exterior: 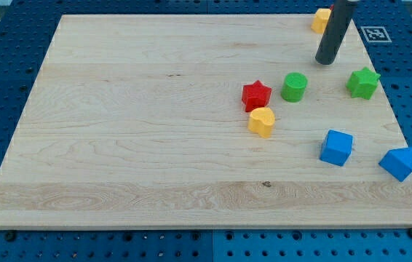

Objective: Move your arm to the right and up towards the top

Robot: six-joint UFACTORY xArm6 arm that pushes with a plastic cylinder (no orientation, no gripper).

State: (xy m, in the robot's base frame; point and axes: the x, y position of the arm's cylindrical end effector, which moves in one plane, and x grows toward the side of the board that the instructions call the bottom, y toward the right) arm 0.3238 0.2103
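My tip (326,61) rests on the wooden board (140,124) near the view's top right. A yellow block (320,20) sits just above it, partly hidden behind the rod. A green cylinder (294,86) lies below and left of the tip, and a green star (363,83) lies to its lower right. A red star (256,94) and a yellow heart (261,121) touch each other left of the green cylinder. A blue cube (336,148) and a blue block (398,163) sit at the lower right.
The board lies on a blue perforated table (2,65). A black-and-white marker tag (375,33) is at the board's top right corner. The blue block is close to the board's right edge.
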